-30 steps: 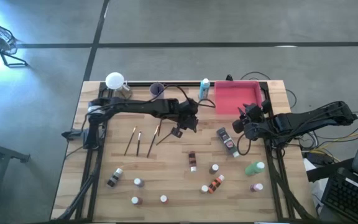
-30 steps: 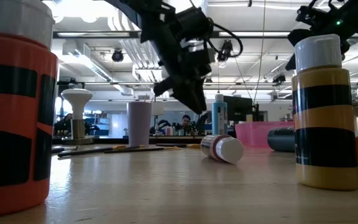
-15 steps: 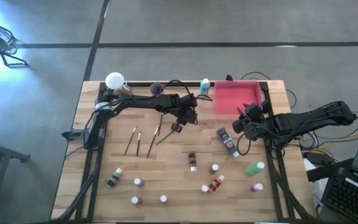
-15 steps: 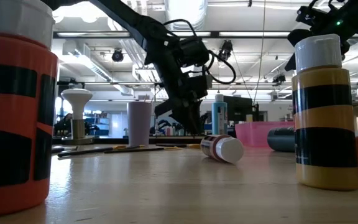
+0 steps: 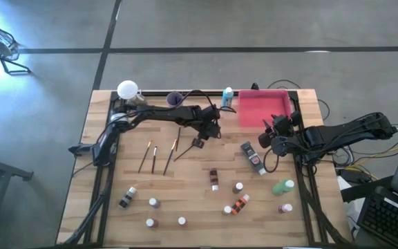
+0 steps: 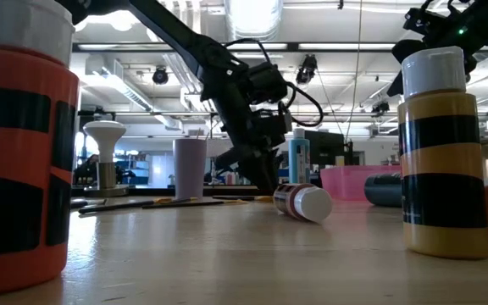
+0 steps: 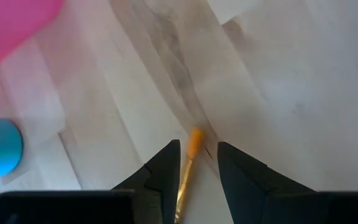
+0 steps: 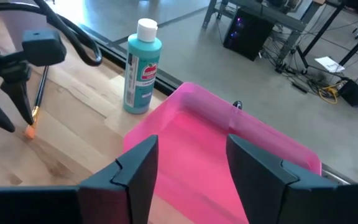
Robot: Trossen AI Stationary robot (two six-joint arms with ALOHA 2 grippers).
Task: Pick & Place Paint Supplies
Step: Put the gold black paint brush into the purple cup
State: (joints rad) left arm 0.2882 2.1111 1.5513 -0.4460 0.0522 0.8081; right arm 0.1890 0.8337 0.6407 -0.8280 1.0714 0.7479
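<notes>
A thin dark brush (image 5: 187, 151) lies flat on the wooden table, its orange end (image 7: 194, 138) pointing toward the pink tray (image 5: 262, 109). My left gripper (image 5: 200, 142) slants down over that end, close to the table in the low view (image 6: 265, 182). It is narrowly open, with one finger on each side of the brush (image 8: 39, 93). My right gripper (image 5: 264, 135) hovers open by the tray's near edge, with nothing between its fingers (image 8: 135, 168). Small white-capped bottles such as the brown one (image 5: 213, 178) stand or lie toward the near edge.
Other brushes (image 5: 153, 159) lie left of the gripper. A lilac cup (image 5: 174, 99) and a blue bottle (image 5: 227, 98) stand at the far edge. A dark tube (image 5: 253, 156) lies near the right arm. Orange (image 6: 19, 144) and yellow (image 6: 443, 152) bottles stand at the near edge.
My left gripper has come down from well above the table to just over it, and its fingers now straddle the brush's orange end. The brush has stayed where it lay.
</notes>
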